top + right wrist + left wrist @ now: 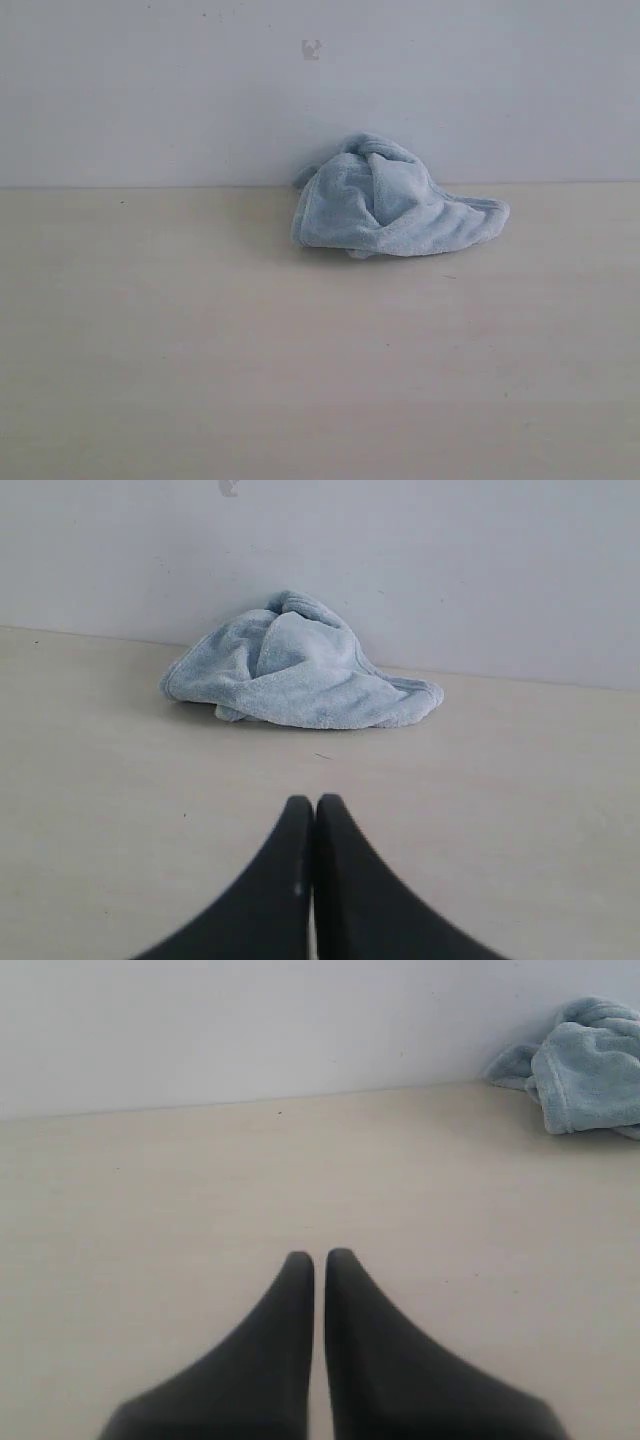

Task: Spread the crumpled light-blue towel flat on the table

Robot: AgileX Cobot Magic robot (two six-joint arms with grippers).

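The pale-blue towel lies crumpled in a heap at the back of the beige table, close to the wall. Neither gripper shows in the exterior view. In the left wrist view the towel sits far off to one side, and my left gripper hovers over bare tabletop, its dark fingers nearly together with only a thin slit between them and nothing held. In the right wrist view the towel is straight ahead of my right gripper, well apart from it; the fingers are pressed together, empty.
A grey-white wall rises directly behind the towel along the table's back edge. A small mark sits on the wall above the towel. Bare tabletop stretches between both grippers and the towel.
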